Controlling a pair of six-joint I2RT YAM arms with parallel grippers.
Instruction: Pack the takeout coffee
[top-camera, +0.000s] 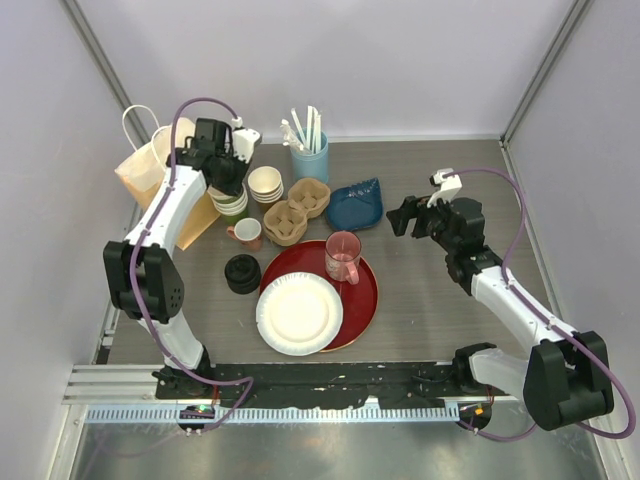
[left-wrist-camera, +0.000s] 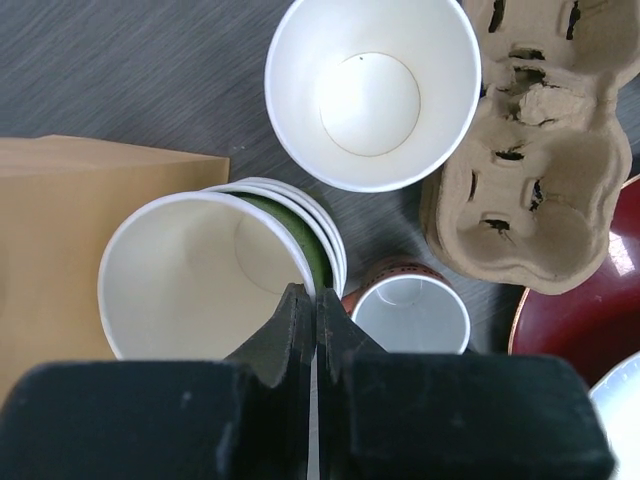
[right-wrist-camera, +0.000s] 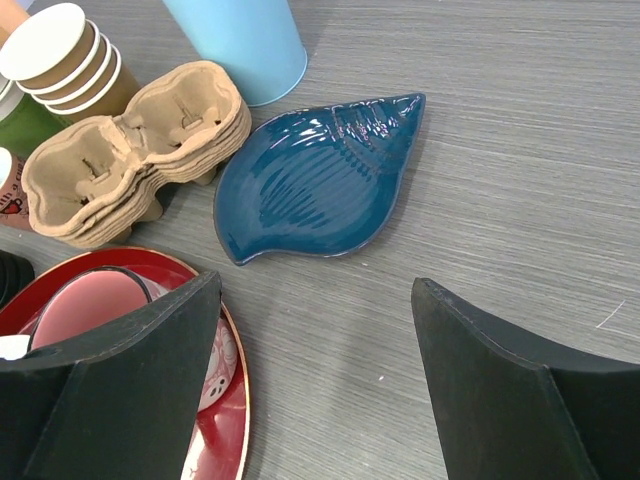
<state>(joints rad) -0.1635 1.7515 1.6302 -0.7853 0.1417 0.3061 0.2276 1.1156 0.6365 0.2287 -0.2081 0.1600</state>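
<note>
the surface (top-camera: 440, 180) is crowded on its left half and bare under the right arm. the paper bag (top-camera: 150, 172) sits at the far left corner. nothing of its inside shows, so i cannot tell whether anything is packed in it. the red plate (top-camera: 365, 295) carries a white paper plate (top-camera: 298, 313) and the pink mug (top-camera: 342, 258). behind it lie the blue shell dish (right-wrist-camera: 320, 175), a nested pile of pulp carriers (left-wrist-camera: 530, 170) with empty wells, and a blue tumbler (top-camera: 310, 160) of sticks.

the right claw (right-wrist-camera: 315, 285) hangs wide open over bare surface near the shell dish, holding nothing. the left claw (left-wrist-camera: 312, 305) is at the stack of green-sided cups (left-wrist-camera: 295, 235), just beside the bag. its fingers are pressed together on the near wall of the top cup (left-wrist-camera: 190, 275), one inside the rim and one outside, as far as the wrist view shows.

the brown cup stack (top-camera: 265, 183) stands beside the carriers. a small patterned cup (left-wrist-camera: 410, 310) and a pile of black lids (top-camera: 243, 273) sit nearer the arms.

no cup with a lid on shows in any view, so the takeout coffee is not made up yet. my read is an early stage. a cup is only being taken off its stack, and lidding, seating in a carrier and bagging are all left.
</note>
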